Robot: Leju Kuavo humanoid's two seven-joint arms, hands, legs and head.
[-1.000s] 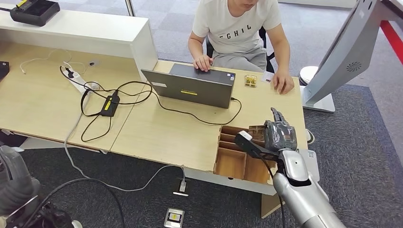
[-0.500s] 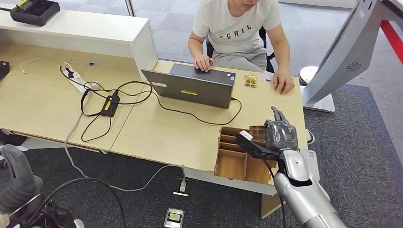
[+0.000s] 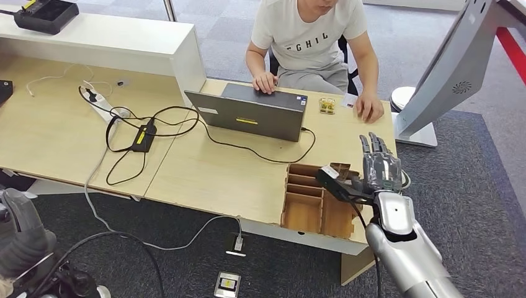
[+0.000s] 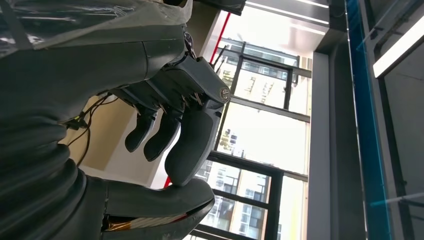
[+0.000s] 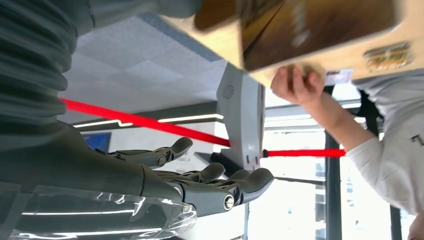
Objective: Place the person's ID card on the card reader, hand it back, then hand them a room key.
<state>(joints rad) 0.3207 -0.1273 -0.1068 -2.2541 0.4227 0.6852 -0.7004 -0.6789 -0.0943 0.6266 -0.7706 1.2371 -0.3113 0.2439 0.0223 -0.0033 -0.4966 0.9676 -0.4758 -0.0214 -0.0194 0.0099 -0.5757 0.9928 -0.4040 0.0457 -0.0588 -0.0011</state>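
Note:
The person's hand (image 3: 371, 108) rests on the far right of the desk beside a small white ID card (image 3: 349, 99), which also appears in the right wrist view (image 5: 336, 76). My right hand (image 3: 379, 166) hovers over the desk's right edge, just right of the wooden compartment tray (image 3: 302, 213). Its fingers are stretched out and hold nothing (image 5: 200, 185). My left hand (image 4: 170, 125) hangs low beside my body, fingers curled nearly shut and empty. A small yellow-and-clear item (image 3: 327, 105) lies next to the card; I cannot tell what it is.
An open grey laptop (image 3: 251, 115) sits in front of the person, its cable trailing to a power strip (image 3: 102, 105) and adapter (image 3: 144, 136). A grey kiosk stand (image 3: 446, 68) rises to the right of the desk. A small device (image 3: 227, 284) lies on the floor.
My right hand has risen a little, and its fingers have straightened out. The person and the card stay where they were.

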